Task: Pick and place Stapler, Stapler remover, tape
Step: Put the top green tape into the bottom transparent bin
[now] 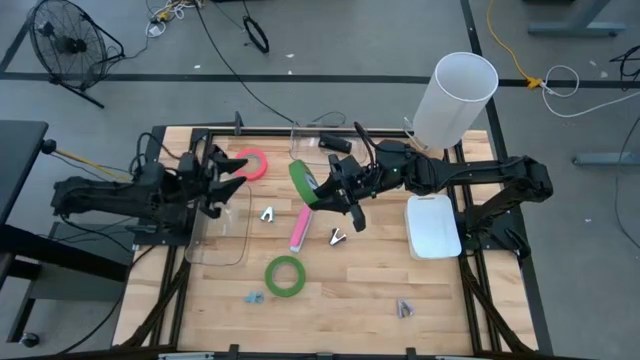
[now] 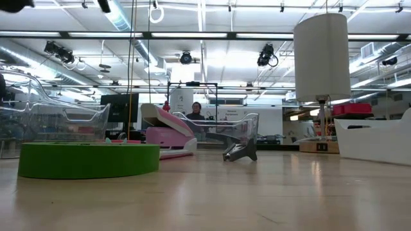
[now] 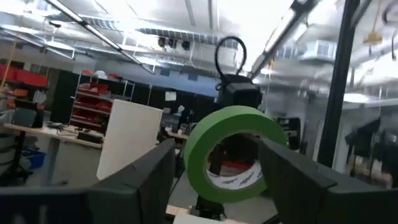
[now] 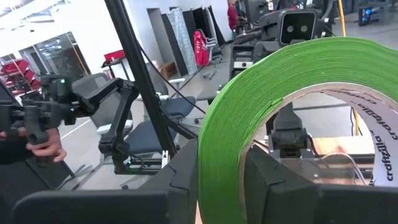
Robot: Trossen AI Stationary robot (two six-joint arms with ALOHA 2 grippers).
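Observation:
My right gripper (image 1: 325, 190) is shut on a bright green tape roll (image 1: 304, 182) above the table's middle. A second green tape roll (image 1: 285, 275) lies flat toward the near edge. A pink-red tape roll (image 1: 250, 163) lies flat at the far left. My left gripper (image 1: 228, 180) stands open high above the table, with nothing between its fingers. The pink stapler (image 1: 300, 228) lies on the table in the middle. Two metal staple removers (image 1: 267, 214) (image 1: 338, 237) lie on either side of it. My right gripper pinches the green roll's band (image 4: 221, 168), with one finger (image 4: 273, 180) inside the open centre and the other (image 4: 177, 174) outside. The fingers come about level from the table's right. The roll stands on edge, lifted clear of the table.
One clear plastic tray (image 1: 215, 235) sits under the left arm and another (image 1: 312, 140) at the far edge. A white bin (image 1: 432, 225) stands at the right, and a tall white cylinder (image 1: 455, 95) at the far right. Small bits (image 1: 252, 297) (image 1: 404, 308) lie near the front.

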